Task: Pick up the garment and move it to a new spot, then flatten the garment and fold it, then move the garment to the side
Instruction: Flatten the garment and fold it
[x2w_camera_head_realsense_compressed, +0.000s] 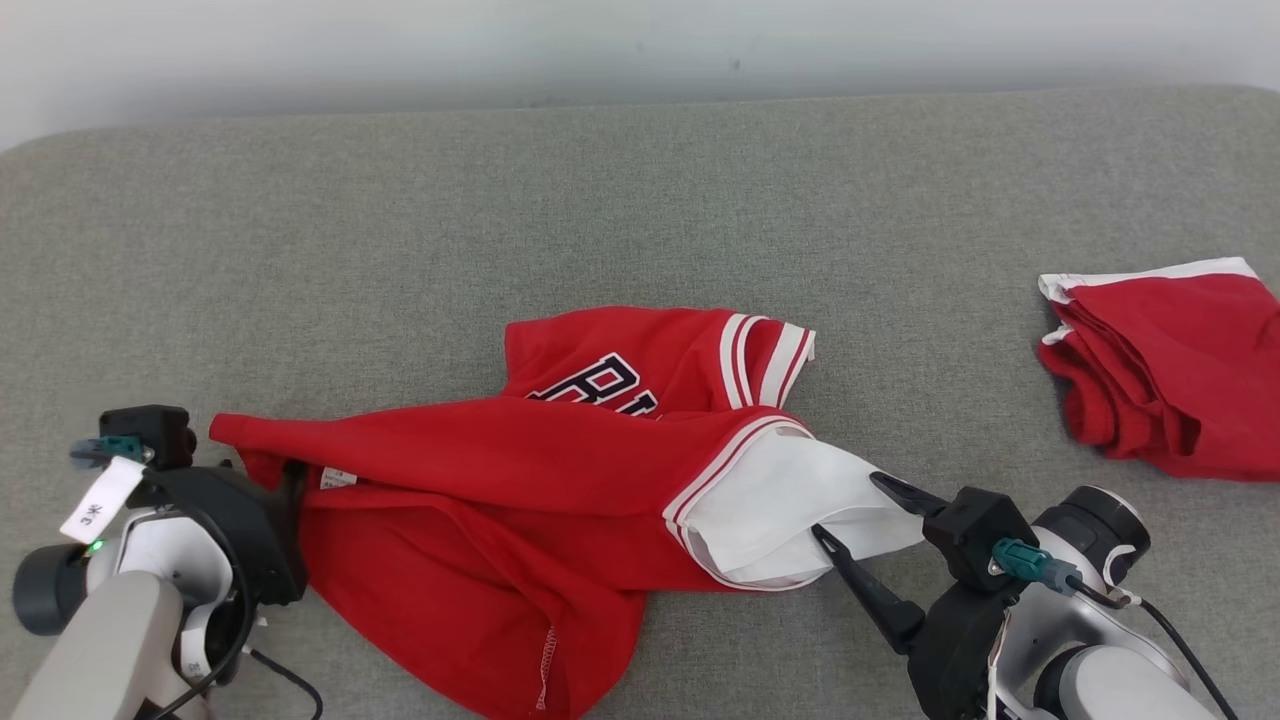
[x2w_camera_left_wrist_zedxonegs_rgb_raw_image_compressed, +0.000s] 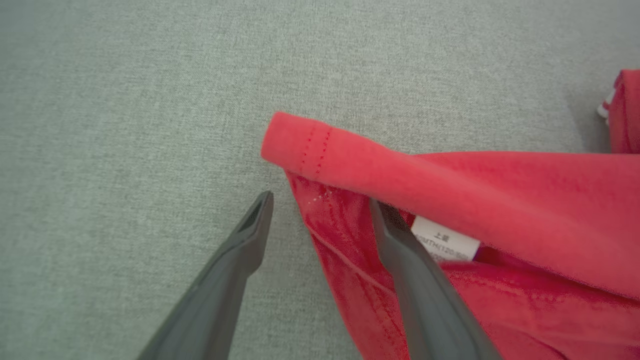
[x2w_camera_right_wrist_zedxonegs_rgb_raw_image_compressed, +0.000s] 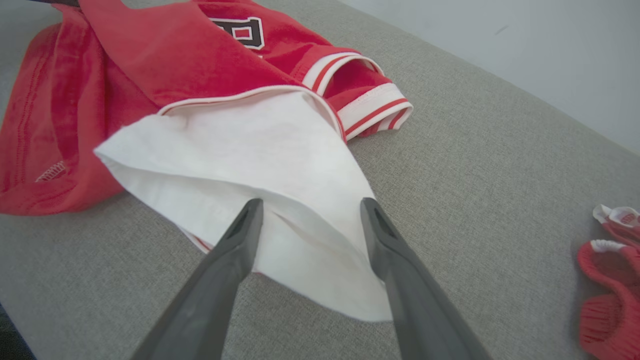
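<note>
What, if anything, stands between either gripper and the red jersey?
Nothing visible does. The open left gripper straddles the red edge of the jersey, and the open right gripper straddles its white panel.

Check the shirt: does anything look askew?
Yes. The shirt lies bunched and twisted, not flat: a red fold is rolled across its front, half hiding the lettering, and a white flap sticks out toward the right.

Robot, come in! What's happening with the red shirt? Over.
Left gripper open at red shirt's left end. Right gripper open astride its white part. Shirt rumpled, unfolded. Other red garment lies well clear.
</note>
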